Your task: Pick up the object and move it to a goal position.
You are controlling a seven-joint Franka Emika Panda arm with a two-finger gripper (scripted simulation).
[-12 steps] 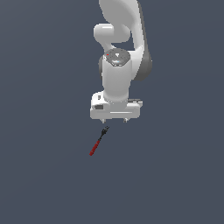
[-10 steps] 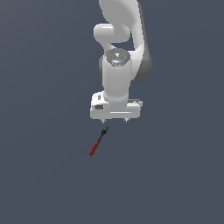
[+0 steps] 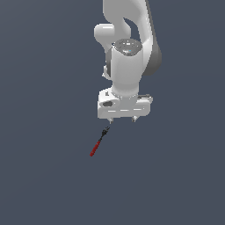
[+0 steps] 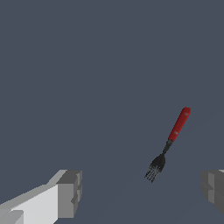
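Note:
The object (image 3: 99, 142) is a thin fork-like tool with a red handle and a dark forked tip, lying flat on the grey surface. My gripper (image 3: 123, 119) hangs just above and to the exterior view's right of its tip. In the wrist view the object (image 4: 169, 143) lies between the spread fingers (image 4: 69, 193), nearer one of them, apart from both. The gripper (image 4: 140, 190) is open and holds nothing.
A plain dark grey surface (image 3: 44, 176) surrounds the object on all sides. The white arm (image 3: 127, 52) rises behind the gripper toward the top of the exterior view.

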